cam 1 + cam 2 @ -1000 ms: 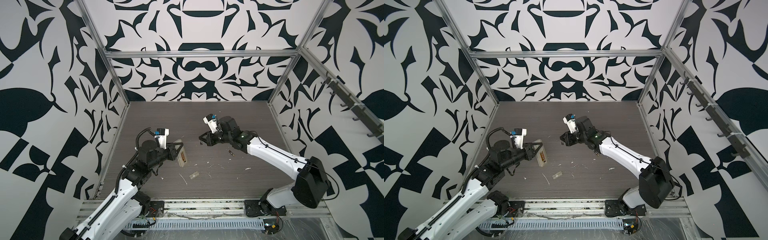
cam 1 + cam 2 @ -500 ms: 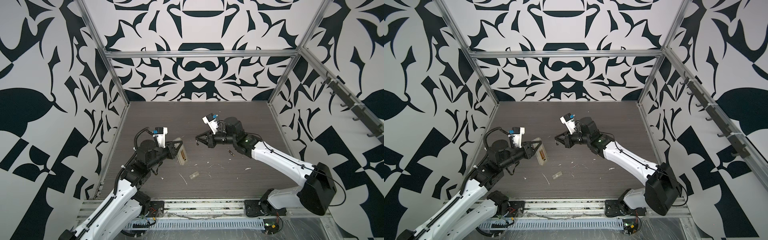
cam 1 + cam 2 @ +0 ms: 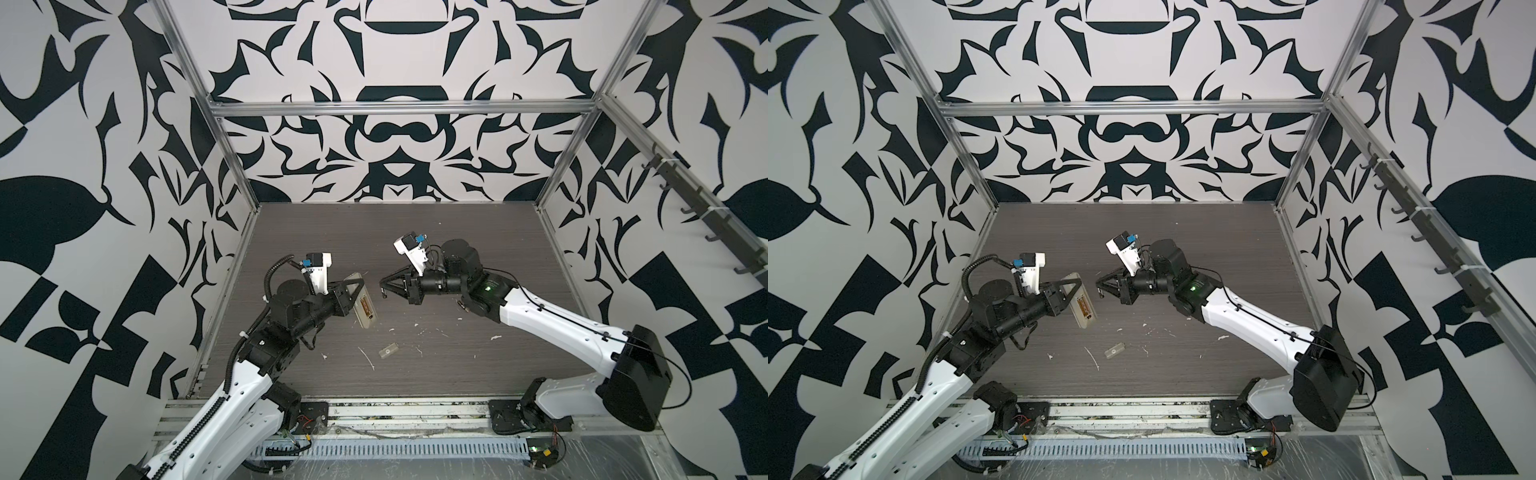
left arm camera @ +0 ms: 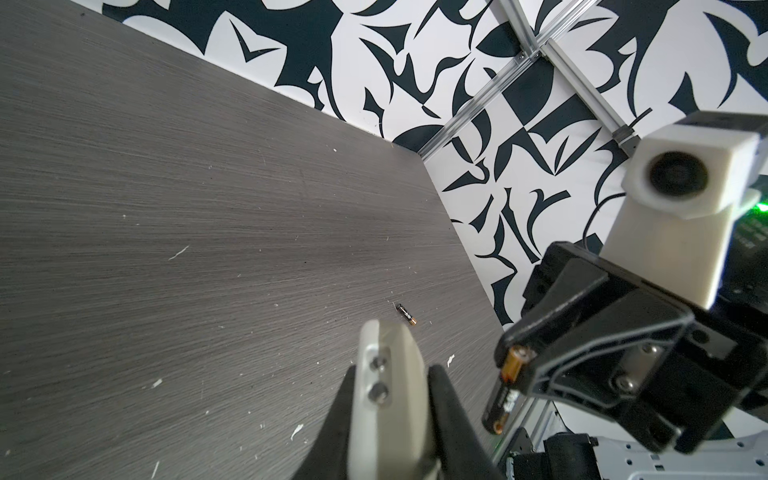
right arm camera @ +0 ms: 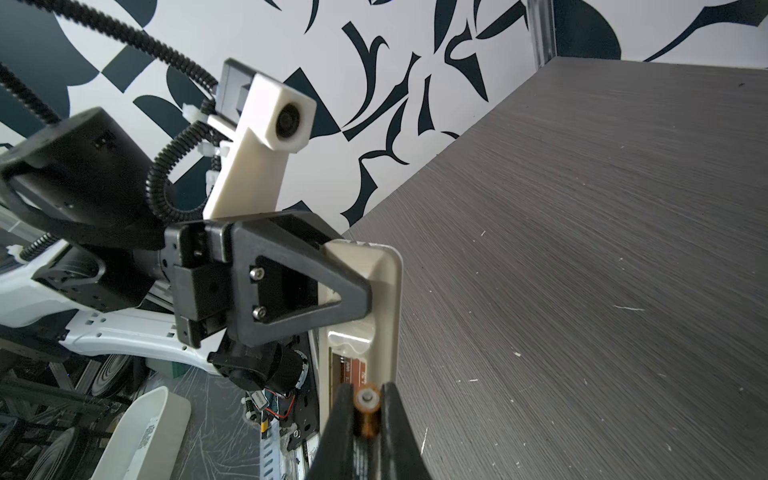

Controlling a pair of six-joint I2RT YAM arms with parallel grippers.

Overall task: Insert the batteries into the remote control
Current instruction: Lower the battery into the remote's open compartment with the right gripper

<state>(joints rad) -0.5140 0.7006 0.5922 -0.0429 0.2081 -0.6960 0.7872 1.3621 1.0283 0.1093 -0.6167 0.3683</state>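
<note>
My left gripper [image 3: 360, 286] is shut on the remote control [image 3: 365, 306], a slim white handset held on edge above the left of the table with its open battery recess [image 5: 348, 365] facing the right arm. In both top views my right gripper [image 3: 382, 287] is level, just right of the remote [image 3: 1082, 308] and apart from it. It is shut on one of the batteries [image 5: 366, 409], a dark cylinder with a brownish tip, also visible in the left wrist view [image 4: 509, 386]. A second battery [image 4: 406, 319] lies on the table further right.
A small translucent cover piece [image 3: 387, 350] lies on the table in front of the grippers, among white scraps [image 3: 368, 358]. Patterned walls with aluminium posts [image 3: 232, 153] close in the grey table [image 3: 478, 232] on three sides. A cable rail [image 3: 395, 449] runs along the front.
My right gripper has swung left and levelled out, bringing its battery close to the remote's open back. The left gripper has shifted only slightly with the remote.
</note>
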